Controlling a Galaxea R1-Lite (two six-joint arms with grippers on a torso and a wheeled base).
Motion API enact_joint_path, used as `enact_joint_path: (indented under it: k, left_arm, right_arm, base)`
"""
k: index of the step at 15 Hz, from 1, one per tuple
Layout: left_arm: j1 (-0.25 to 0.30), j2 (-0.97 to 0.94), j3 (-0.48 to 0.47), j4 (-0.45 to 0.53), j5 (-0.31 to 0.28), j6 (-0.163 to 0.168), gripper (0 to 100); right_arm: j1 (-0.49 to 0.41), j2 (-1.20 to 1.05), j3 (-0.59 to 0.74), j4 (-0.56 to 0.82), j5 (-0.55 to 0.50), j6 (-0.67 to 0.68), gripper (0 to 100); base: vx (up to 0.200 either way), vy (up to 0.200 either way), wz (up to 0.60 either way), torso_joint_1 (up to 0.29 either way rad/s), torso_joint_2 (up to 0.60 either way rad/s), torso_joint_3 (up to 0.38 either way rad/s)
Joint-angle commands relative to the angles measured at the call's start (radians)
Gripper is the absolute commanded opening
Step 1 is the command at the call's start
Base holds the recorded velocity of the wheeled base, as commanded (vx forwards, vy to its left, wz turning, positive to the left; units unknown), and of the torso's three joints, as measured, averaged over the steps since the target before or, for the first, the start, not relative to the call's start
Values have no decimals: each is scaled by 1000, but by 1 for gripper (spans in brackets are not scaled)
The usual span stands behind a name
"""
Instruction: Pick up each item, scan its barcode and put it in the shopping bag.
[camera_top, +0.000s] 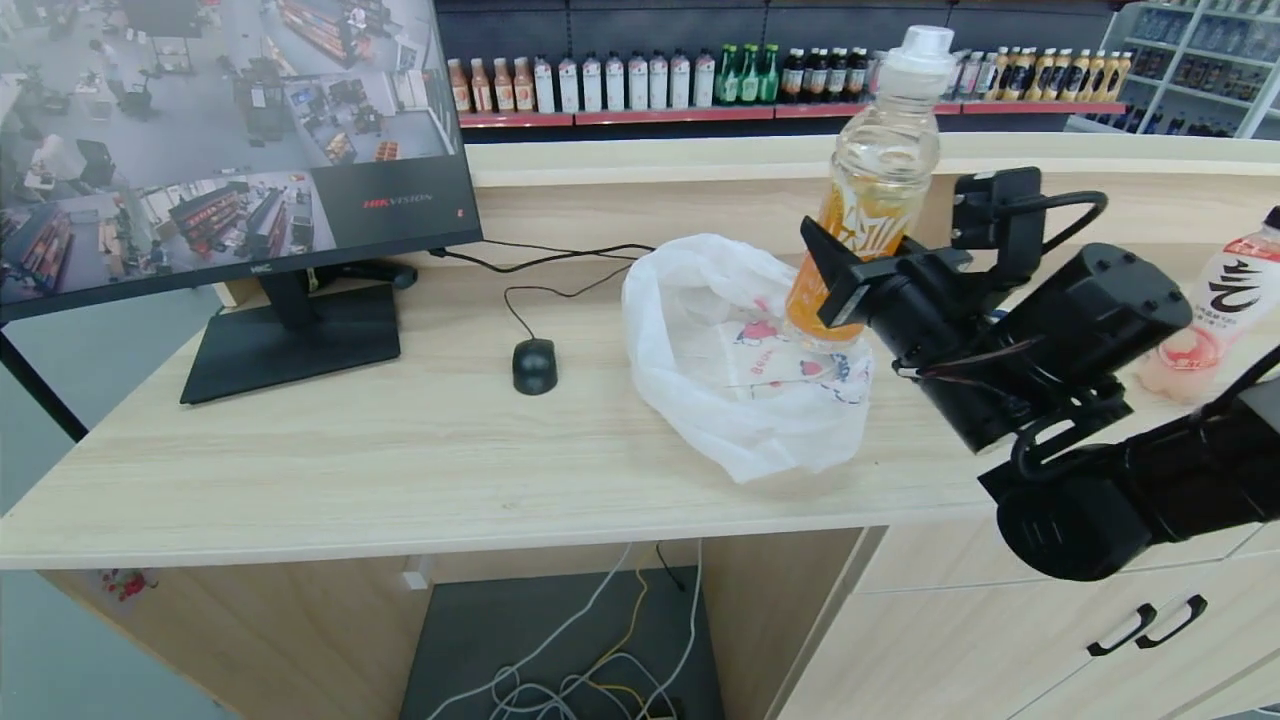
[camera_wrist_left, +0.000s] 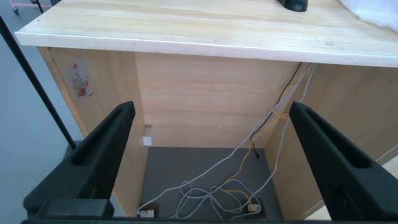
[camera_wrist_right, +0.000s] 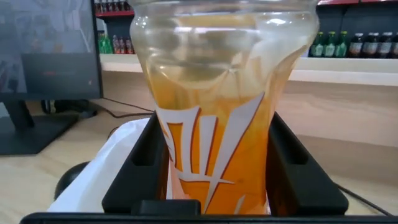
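Claw (camera_top: 835, 285) on my right arm is clamped on the lower part of the orange drink bottle (camera_top: 880, 170), one finger on each side of its label. The bottle is nearly upright, its white cap tipped slightly right. Its base sits over the right side of the white shopping bag (camera_top: 720, 350), which lies open in the middle of the table (camera_top: 350, 450); I cannot tell whether base and bag touch. A pink drink bottle (camera_top: 1215, 320) stands on the table to the right, apart from the bag. Left of the bag lie a mouse (camera_top: 534, 365) and a monitor (camera_top: 200, 130). My left claw (camera_wrist_left: 214, 155) is spread wide and holds nothing, low before the table's near edge, facing the cables (camera_wrist_left: 236, 186) underneath.
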Motion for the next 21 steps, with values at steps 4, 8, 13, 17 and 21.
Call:
enact_joint_path:
  k: [4,8,13,17,21]
  left_arm:
    - [0,0,0,0,0,-1,100]
    - [0,0,0,0,0,-1,100]
    - [0,0,0,0,1,-1,100]
    - [0,0,0,0,0,-1,100]
    - [0,0,0,0,1,-1,100]
  right_arm:
    - [-1,97,-299,221,2,46,0]
    - [-1,174,-430,325,0,57,0]
    - [-7,289,-526,330,0,60,0]
    - [-19,339,-602,380,0,60,0]
    - [-24,391,-718,460,-18,57,0]
  base:
    - [0,0,0,0,0,0]
    - [0,0,0,0,0,0]
    - [0,0,0,0,0,0]
    - [0,0,0,0,0,0]
    - [0,0,0,0,0,0]
